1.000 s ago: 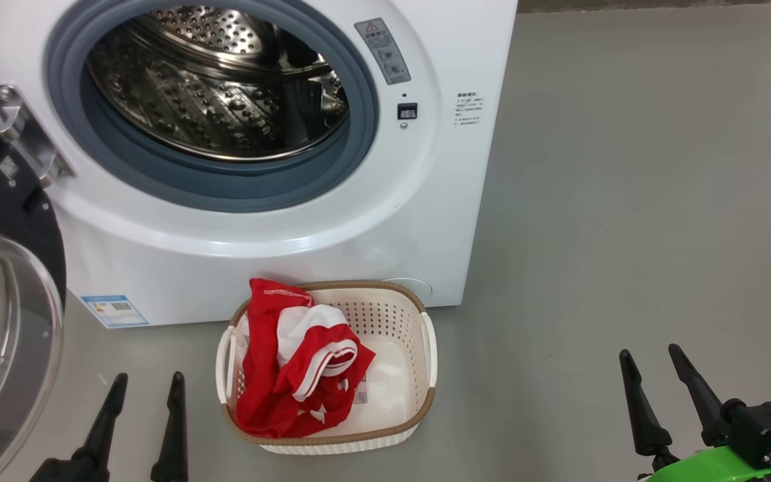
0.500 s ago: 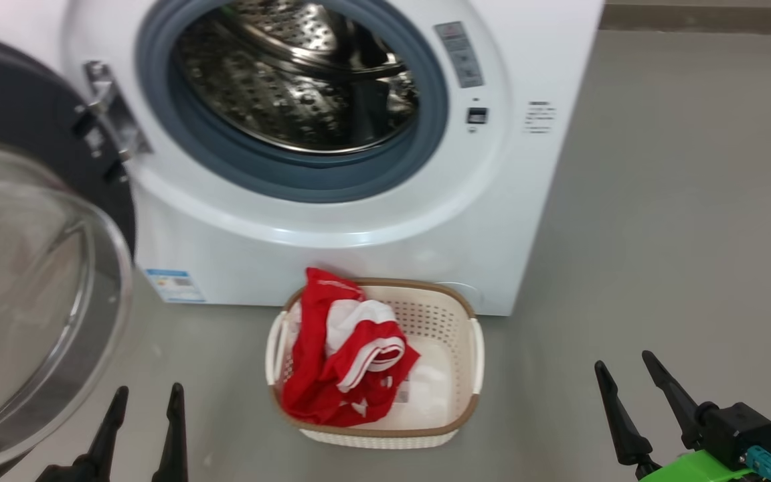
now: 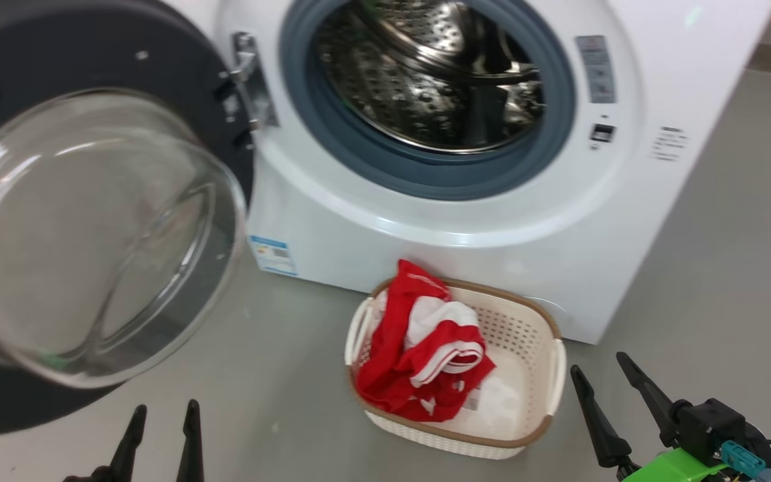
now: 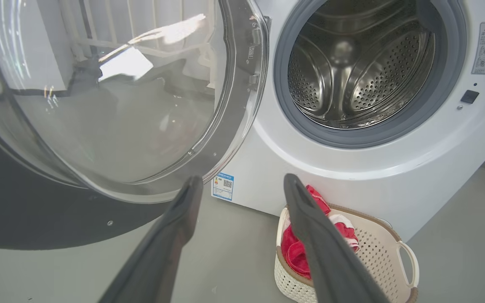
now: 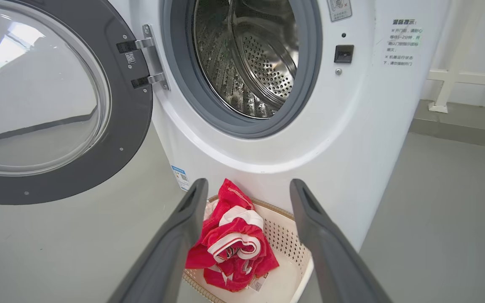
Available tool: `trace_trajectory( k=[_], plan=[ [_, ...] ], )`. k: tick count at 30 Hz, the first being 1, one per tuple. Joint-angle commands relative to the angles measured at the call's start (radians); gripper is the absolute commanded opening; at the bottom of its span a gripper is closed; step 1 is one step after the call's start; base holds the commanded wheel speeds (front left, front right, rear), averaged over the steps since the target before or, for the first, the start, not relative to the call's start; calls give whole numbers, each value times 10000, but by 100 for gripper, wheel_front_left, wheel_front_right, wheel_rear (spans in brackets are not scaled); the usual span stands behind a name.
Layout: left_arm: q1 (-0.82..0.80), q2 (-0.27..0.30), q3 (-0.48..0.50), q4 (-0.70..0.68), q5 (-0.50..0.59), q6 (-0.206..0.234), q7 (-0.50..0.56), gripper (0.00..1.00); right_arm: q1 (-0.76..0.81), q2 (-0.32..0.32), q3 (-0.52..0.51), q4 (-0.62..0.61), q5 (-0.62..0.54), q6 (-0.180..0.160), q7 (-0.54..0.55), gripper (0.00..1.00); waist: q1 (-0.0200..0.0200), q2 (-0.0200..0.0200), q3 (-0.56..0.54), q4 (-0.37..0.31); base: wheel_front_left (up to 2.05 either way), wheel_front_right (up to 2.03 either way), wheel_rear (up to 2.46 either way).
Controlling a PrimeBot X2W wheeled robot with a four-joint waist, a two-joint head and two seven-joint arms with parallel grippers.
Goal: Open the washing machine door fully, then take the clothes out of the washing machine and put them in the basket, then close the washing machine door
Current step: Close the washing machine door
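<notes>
Unloading appears complete. The clothes [image 3: 425,355] lie in the basket [image 3: 516,331], on the floor just in front of the washing machine [image 3: 492,268], and the drum [image 3: 425,87] looks empty.

Remaining step: closing. The washing machine door [image 3: 98,221] hangs wide open at left.

The left gripper [image 3: 165,406] and right gripper [image 3: 597,362] are both spread and empty.

The next move likely requires pushing the door rim rightward. The basket sits below the opening, probably clear of the swing.

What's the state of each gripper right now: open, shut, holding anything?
Left gripper: open, holding nothing.
Right gripper: open, holding nothing.
</notes>
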State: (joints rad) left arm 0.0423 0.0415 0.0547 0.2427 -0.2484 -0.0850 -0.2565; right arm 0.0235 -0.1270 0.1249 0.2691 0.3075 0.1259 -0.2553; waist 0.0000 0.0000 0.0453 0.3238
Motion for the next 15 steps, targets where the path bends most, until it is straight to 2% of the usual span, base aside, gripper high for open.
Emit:
trace_trajectory(
  k=[1, 9, 15],
  plan=[
    [-112, 89, 263, -174, -47, 109, -53, 100, -417, -146, 256, -193, 67, 48, -65, 100, 0, 0, -91, 680, 0, 0, 0],
    [-5, 88, 20, -209, -232, 367, -53, 100, -547, -97, 533, -46, 133, 48, -65, 100, 0, 0, -242, 1567, 0, 0, 0],
    [138, 88, 49, -408, -483, 578, -53, 100, -809, -84, 875, 123, 193, 48, -65, 100, 0, 0, -239, 1714, 0, 0, 0]
  ],
)
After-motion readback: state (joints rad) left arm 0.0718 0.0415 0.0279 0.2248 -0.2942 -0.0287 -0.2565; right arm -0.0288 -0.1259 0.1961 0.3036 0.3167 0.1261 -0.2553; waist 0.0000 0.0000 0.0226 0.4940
